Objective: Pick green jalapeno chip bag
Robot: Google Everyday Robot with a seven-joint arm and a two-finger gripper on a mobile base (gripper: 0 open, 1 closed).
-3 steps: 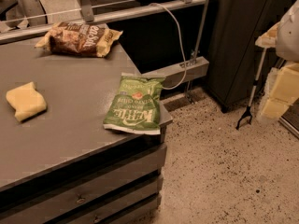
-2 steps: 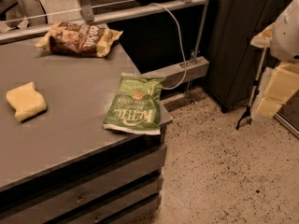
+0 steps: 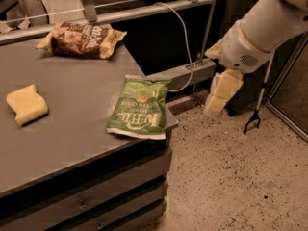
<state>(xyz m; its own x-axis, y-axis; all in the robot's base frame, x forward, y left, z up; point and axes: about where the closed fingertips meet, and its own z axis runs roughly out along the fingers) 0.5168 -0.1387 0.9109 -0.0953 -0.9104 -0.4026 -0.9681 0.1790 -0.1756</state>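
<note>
The green jalapeno chip bag (image 3: 138, 108) lies flat on the grey table (image 3: 72, 129), at its right front corner, with white "Kettle" lettering facing up and its lower edge slightly over the table's edge. My gripper (image 3: 219, 96), pale yellow below a white wrist, hangs in the air to the right of the table, beside the bag and a little above its level, over the floor. It holds nothing and does not touch the bag.
A brown-and-yellow chip bag (image 3: 83, 34) lies at the back of the table. A pale yellow sponge block (image 3: 26, 104) lies at the left. A white cable (image 3: 182, 42) and a metal rail (image 3: 185, 73) run behind the table's corner. A black stand (image 3: 253, 121) stands on the speckled floor.
My arm and gripper have moved left from the right edge of the view towards the table corner. The bags and the sponge have not moved.
</note>
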